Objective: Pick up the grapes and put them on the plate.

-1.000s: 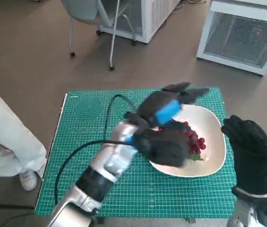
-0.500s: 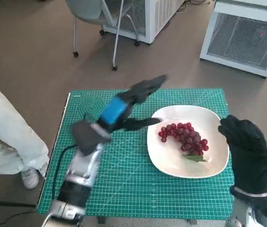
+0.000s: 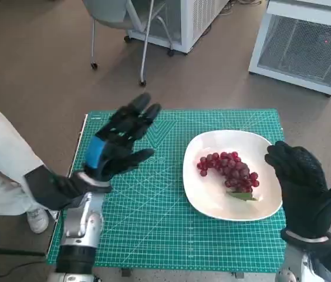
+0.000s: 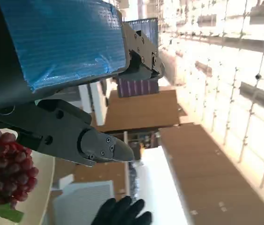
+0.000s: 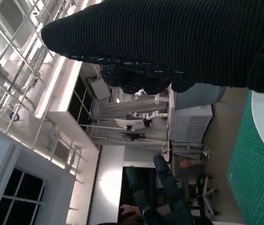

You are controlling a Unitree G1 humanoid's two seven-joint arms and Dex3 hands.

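Right hand: your right hand (image 3: 306, 185) is nearest, fingers apart, empty; its wrist is cut off by the frame.
Left hand: your left hand (image 3: 117, 141) is raised above the green mat (image 3: 154, 223), fingers spread, empty.
Grapes: one bunch of grapes (image 3: 229, 171) lies on one white plate (image 3: 212, 202).
Chair: top cut off (image 3: 118, 23).

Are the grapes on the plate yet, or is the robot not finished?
It looks finished. The red grapes lie on the white plate on the green cutting mat. Neither hand holds anything: the left hand is open above the mat beside the plate, and the right hand is open at the plate's other edge. Nothing looks left to move.
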